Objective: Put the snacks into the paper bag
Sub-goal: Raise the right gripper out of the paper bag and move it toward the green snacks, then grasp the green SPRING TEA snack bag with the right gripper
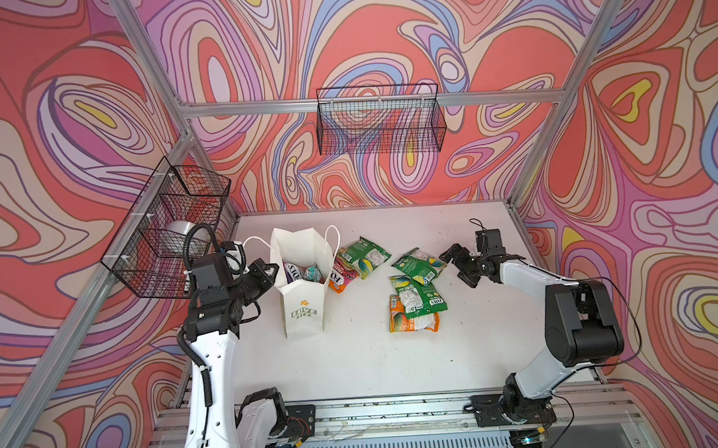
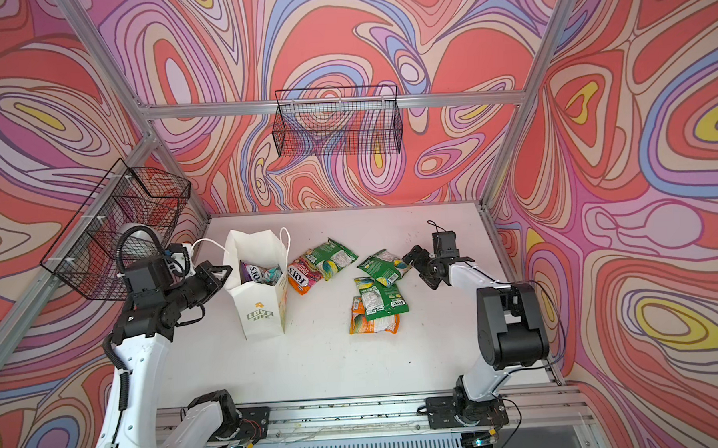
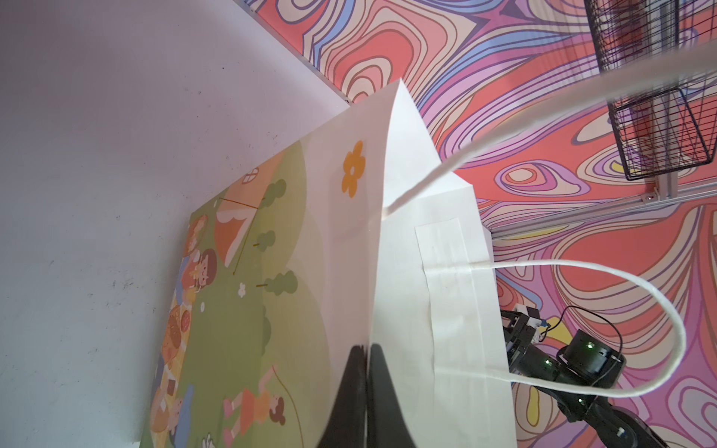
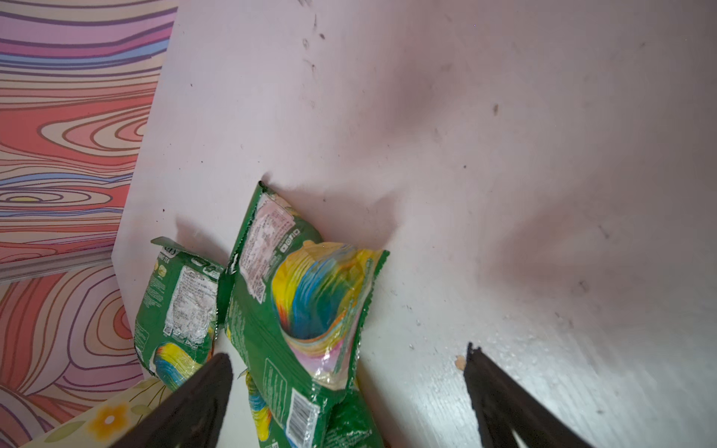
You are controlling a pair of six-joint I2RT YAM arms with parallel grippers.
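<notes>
- The left gripper (image 3: 366,349): jaws together, clamped on the rim of the paper bag (image 1: 305,314) at the bag's 9 o'clock side. The left wrist view shows you the paper wall pinched between the fingers (image 3: 382,391).
- The right gripper (image 1: 455,266): jaws wide apart, holding nothing, over the table (image 1: 355,358) at 3 o'clock of its centre.
- The paper bag: one, upright, mouth open, at 9 o'clock of the table's centre (12 o'clock is the far side in both top views).
- The snacks: you can count seven.
  - Two lie inside the bag, a purple packet (image 1: 293,273) and a teal packet (image 1: 313,273).
  - Five lie on the table, three green and two orange.
- Just beside the bag at its 3 o'clock lies an orange packet (image 1: 340,280), with a green packet (image 1: 367,254) touching it at 2 o'clock.
- Just at 9 o'clock of the open jaws lies the nearest green packet (image 1: 418,264).
- At its 6 o'clock, a third green packet (image 1: 421,299) rests on the second orange packet (image 1: 411,324).
- In the way:
  - All five table packets lie between the open jaws and the bag.
  - Two white cord handles (image 3: 504,135) rise from the bag's rim, at 9 and 3 o'clock.
- Around: two black wire baskets.
  - A long basket (image 1: 380,132) hangs at 12 o'clock.
  - A side basket (image 1: 159,258) at 10 o'clock holds a pale rounded thing (image 1: 178,233) you cannot identify.
</notes>
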